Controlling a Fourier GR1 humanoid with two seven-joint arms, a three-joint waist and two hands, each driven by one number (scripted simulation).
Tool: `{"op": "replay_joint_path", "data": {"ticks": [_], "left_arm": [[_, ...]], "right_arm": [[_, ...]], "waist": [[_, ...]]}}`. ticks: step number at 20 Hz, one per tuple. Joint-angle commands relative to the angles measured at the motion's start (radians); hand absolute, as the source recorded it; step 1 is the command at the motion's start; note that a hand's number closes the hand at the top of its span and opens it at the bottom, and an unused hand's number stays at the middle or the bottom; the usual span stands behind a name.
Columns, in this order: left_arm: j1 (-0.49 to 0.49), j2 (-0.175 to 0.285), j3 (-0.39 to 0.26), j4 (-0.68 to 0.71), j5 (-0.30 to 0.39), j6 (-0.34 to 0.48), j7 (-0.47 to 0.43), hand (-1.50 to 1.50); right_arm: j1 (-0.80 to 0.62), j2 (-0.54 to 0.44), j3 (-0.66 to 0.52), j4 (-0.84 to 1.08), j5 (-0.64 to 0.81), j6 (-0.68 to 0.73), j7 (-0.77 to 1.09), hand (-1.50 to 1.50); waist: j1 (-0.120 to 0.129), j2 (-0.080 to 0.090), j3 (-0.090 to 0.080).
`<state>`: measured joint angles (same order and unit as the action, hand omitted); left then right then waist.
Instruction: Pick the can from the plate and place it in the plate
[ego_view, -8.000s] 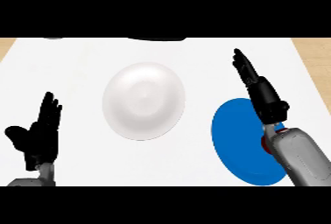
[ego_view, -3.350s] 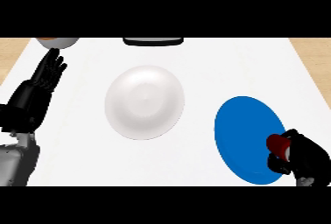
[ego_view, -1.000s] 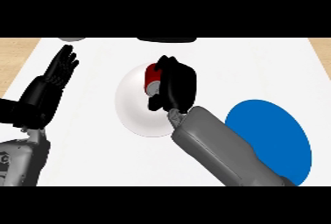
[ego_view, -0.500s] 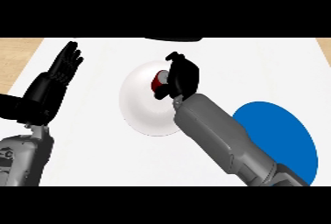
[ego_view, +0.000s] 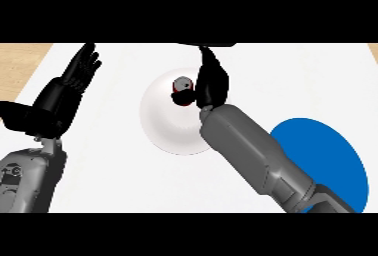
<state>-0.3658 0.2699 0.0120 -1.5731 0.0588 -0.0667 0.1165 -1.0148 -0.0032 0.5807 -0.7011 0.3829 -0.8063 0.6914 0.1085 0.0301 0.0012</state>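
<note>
The red can (ego_view: 180, 91) with a light grey top stands on the white plate (ego_view: 166, 127), near that plate's upper middle. My right hand (ego_view: 212, 84) is just to the can's right, open with fingers straight and pointing away from me; whether it still touches the can's side I cannot tell. Its grey forearm crosses the white plate's right edge and hides part of it. The blue plate (ego_view: 328, 162) lies at the right with nothing on it. My left hand (ego_view: 65, 95) is held open at the left, fingers up, away from both plates.
A dark object (ego_view: 218, 45) shows at the counter's far edge behind the white plate. Wooden floor shows beyond the counter's top left corner. Both plates lie on the white counter top (ego_view: 111, 175).
My right hand has uncurled from round the can, which now shows standing on the white plate. The left hand has hardly moved.
</note>
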Motion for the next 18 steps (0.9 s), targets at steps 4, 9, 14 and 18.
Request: {"op": "replay_joint_path", "data": {"ticks": [4,9,14,18], "left_arm": [[-0.043,0.001,0.019,0.038,0.008,0.002,0.015,0.00],[0.012,-0.002,0.034,0.050,-0.031,0.035,-0.027,0.00],[0.068,0.009,0.050,-0.022,-0.011,0.020,0.016,0.00],[0.097,0.024,0.083,-0.025,0.010,-0.006,-0.012,0.00]], "right_arm": [[-0.006,0.003,-0.045,-0.039,-0.152,-0.240,-0.130,-1.50],[0.071,0.003,-0.104,-0.108,-0.242,-0.278,-0.283,-1.50],[0.177,0.003,-0.096,-0.197,-0.259,-0.305,-0.344,-1.50],[0.338,-0.055,-0.162,-0.359,-0.291,-0.223,-0.475,-1.50]], "waist": [[-0.004,0.002,0.001],[-0.069,-0.018,0.000],[-0.099,-0.030,-0.001],[-0.110,-0.032,-0.001]]}}
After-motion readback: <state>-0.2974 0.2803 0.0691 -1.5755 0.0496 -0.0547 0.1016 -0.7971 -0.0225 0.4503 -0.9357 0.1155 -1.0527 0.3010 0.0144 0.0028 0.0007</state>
